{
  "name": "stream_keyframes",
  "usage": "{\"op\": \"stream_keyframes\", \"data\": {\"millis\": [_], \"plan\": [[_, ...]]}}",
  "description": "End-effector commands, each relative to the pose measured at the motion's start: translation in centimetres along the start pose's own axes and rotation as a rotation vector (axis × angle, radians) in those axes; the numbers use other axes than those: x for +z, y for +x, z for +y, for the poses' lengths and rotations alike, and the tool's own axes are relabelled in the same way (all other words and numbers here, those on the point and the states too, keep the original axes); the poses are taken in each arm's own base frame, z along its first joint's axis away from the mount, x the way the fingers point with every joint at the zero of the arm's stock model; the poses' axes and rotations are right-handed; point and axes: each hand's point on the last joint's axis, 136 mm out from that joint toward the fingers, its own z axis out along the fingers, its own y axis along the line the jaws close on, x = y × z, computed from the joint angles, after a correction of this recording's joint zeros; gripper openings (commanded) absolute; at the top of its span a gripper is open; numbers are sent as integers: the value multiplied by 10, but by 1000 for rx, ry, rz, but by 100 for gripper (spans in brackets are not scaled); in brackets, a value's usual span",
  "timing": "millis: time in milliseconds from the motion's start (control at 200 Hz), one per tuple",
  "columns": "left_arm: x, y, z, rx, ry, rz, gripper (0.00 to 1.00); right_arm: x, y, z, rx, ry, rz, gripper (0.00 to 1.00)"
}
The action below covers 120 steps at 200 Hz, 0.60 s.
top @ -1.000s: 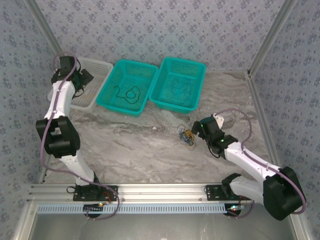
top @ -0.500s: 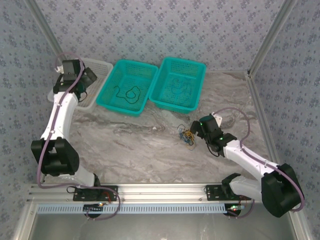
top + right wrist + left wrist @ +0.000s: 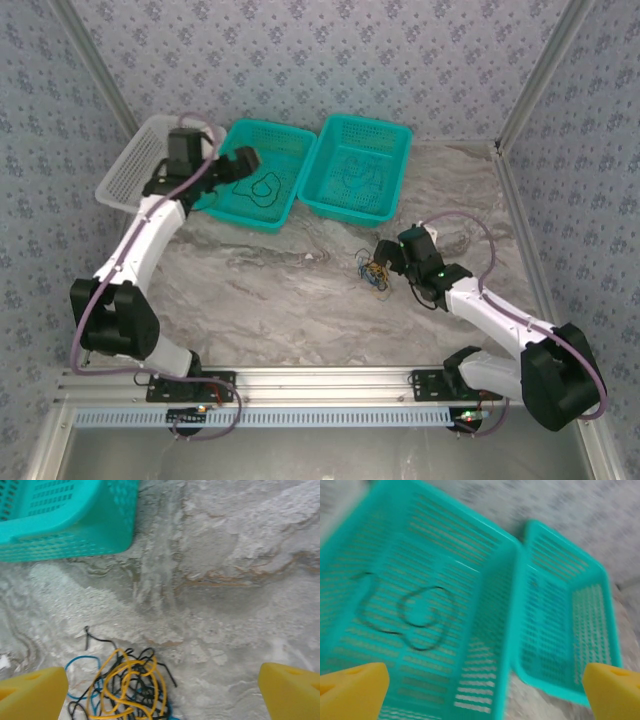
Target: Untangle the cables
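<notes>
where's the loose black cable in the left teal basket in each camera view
top external: black cable, upper left of centre, lying in the left teal basket.
left wrist: black cable left of centre, looped on that basket's floor.
right wrist: aimed at the tangled cables on the table.
shared landmark: the second teal basket just right of its basket, in top external and left wrist.
</notes>
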Motion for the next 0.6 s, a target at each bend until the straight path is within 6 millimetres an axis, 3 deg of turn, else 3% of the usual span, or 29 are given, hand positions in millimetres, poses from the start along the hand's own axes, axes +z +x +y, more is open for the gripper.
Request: {"op": "stream_keyframes", "data": {"millis": [0, 180, 420, 595], "plan": [[-13, 13, -64, 156, 178, -47, 99, -1, -2, 22, -30, -115, 27, 100], [6, 64, -93, 125, 210, -21, 99, -7, 5, 29, -46, -215, 89, 98], [30, 119, -123, 81, 236, 26, 99, -13, 6, 5, 23, -160, 125, 90], [40, 147, -144, 101, 265, 95, 99, -16, 31, 3, -35, -177, 235, 87]]}}
